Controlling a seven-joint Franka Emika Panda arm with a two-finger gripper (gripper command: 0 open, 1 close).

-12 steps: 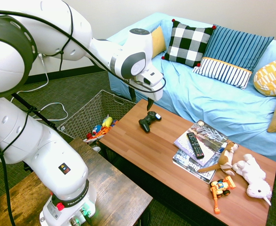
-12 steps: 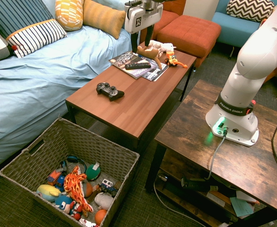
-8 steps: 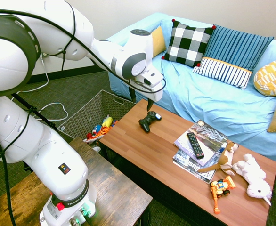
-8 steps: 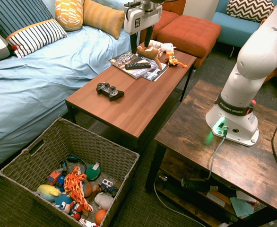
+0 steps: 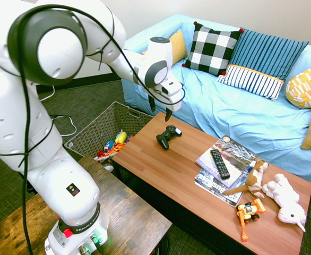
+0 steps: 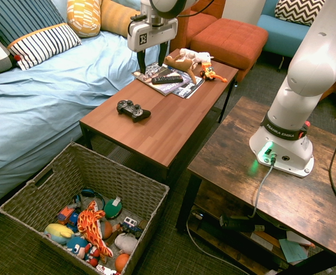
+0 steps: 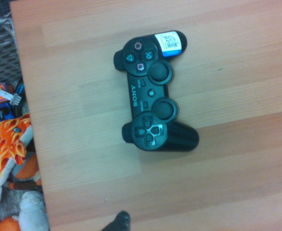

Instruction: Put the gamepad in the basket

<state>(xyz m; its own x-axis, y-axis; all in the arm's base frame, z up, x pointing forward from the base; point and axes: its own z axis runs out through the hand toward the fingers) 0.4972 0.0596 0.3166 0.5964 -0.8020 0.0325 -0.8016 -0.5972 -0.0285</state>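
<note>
Across the wooden coffee table (image 5: pixel 145 154), near the end by the wicker basket (image 6: pixel 151 197), lies the gamepad (image 7: pixel 148 96), with SONY printed in pale letters along its black body. Its four round buttons carry a triangle, a circle, a cross and a square; small lettering by the middle buttons reads START and SELECT. On one handle sits a white sticker (image 7: pixel 169 43) with a square code and a blue edge. Above the table hangs the gripper (image 6: pixel 151 63), its fingers spread wide and nothing between them.

Further along the table, a black remote control (image 5: pixel 219 164) rests on magazines (image 6: pixel 185 88) whose print is too small to read. Beside these are a brown stuffed animal (image 5: pixel 255 178), a white plush unicorn (image 5: pixel 286 201) and an orange toy digger (image 5: pixel 248 211). Down in the basket, which stands on the floor, are a flame-patterned plush (image 6: pixel 92 228), a yellow toy (image 6: pixel 58 233) and other small toys. On the arm's base (image 6: pixel 282 146), a dark band reads FRANKA EMIKA.
</note>
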